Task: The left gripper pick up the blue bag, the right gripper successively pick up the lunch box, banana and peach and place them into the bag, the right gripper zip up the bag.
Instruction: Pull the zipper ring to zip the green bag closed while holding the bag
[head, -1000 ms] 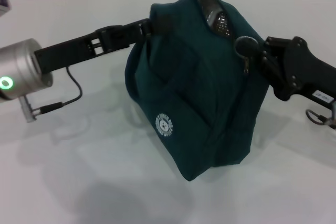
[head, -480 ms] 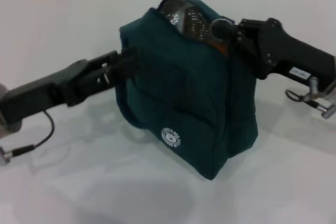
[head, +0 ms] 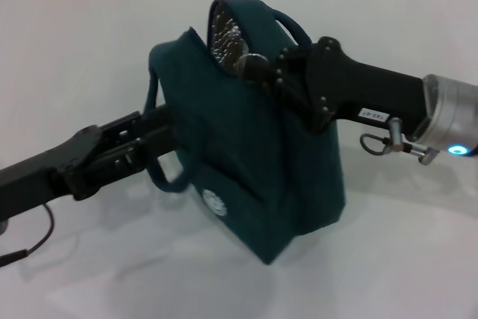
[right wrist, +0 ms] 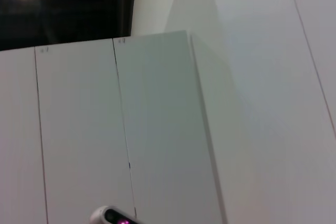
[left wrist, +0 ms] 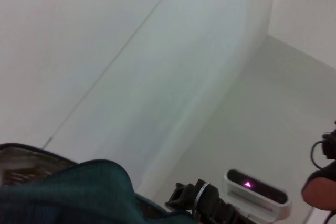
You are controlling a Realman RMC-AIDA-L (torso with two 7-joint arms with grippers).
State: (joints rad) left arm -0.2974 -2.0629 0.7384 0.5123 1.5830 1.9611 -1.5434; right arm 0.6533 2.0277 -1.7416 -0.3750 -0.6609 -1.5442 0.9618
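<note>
White table (head: 89, 50) — pale, perhaps panelled, walls (right wrist: 157, 129)

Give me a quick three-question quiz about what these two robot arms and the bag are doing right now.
1. True or false: the blue bag lies flat on the table.
2. Which gripper is at the bag's top opening? A) left gripper B) right gripper
3. Fill in: the left gripper meets the bag at its ___ side.

Key
1. False; it stands upright, tilted.
2. B; the right gripper is at the opening, where a silvery lining shows.
3. Left, by the looped handle.
</note>
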